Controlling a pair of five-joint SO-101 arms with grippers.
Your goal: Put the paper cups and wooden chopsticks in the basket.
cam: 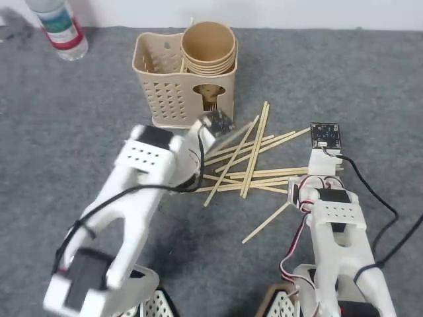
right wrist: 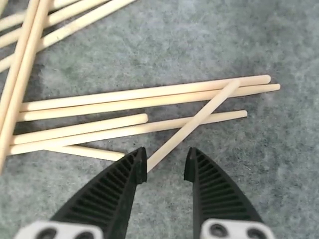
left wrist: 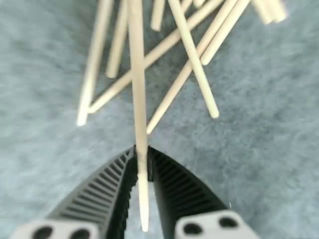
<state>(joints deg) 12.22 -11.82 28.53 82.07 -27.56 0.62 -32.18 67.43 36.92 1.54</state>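
The left hand pinches one wooden chopstick along its own axis, the basket just beside, while the right hand hangs spread over others

High view: overhead, far, looking down over the table.
Wrist views: close, facing downward.
Shared: the loose chopsticks.

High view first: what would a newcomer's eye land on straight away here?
The loose heap of pale wooden chopsticks strewn on the grey felt table, beside the beige perforated plastic basket that holds a stack of brown paper cups. Next, the left arm's jaws, shut on a single chopstick, while the right arm's jaws stand open over others.
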